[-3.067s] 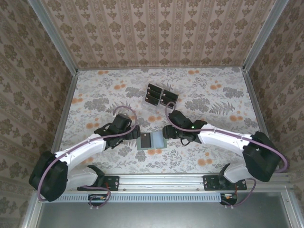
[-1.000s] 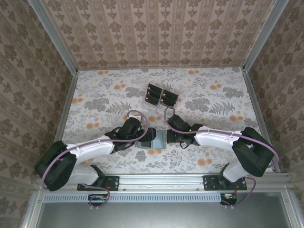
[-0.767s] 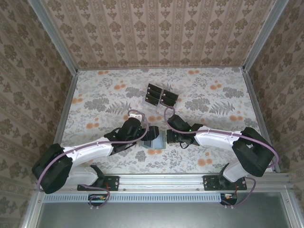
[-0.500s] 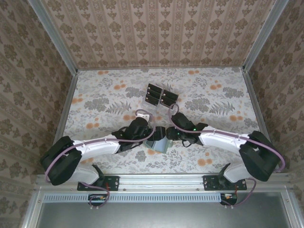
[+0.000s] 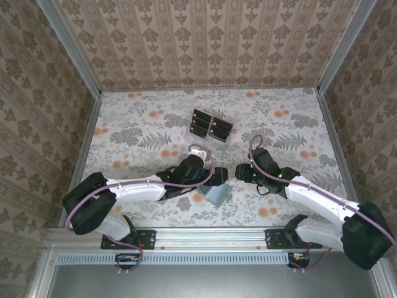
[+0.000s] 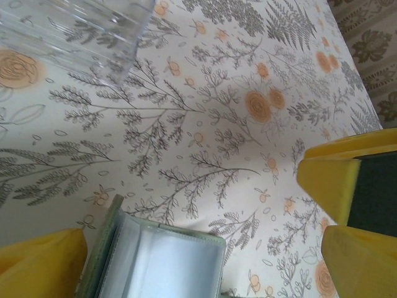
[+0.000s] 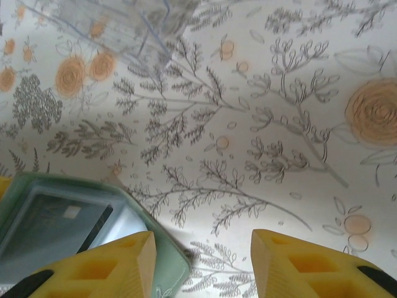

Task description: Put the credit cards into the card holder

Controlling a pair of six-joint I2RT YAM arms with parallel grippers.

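Card holder [image 5: 218, 194] lies tilted on the floral table [image 5: 130, 133], toward the front edge, btwn the two arms. Its clear-sleeve side faces up w/ a sage-green rim around it. In the right wrist view a dark card [image 7: 57, 228] shows through the clear window.

Left gripper [image 6: 192, 239] is released, jaws spread wide w/ nothing gripped. The holder sits btwn its yellow fingers [image 6: 40, 264], close to the lower-left one; can't tell if they touch.

Right gripper [image 7: 205, 261] is also released. Its jaws are parted w/ bare cloth btwn them, and one finger hangs over the holder's corner; contact unclear. From above it sits just right of the holder.

Credit cards [image 5: 211, 126], black and all alike, stand in a clear rack [image 6: 74, 28] farther back at mid-table, well apart from the holder. Patterned walls enclose the table on three sides.
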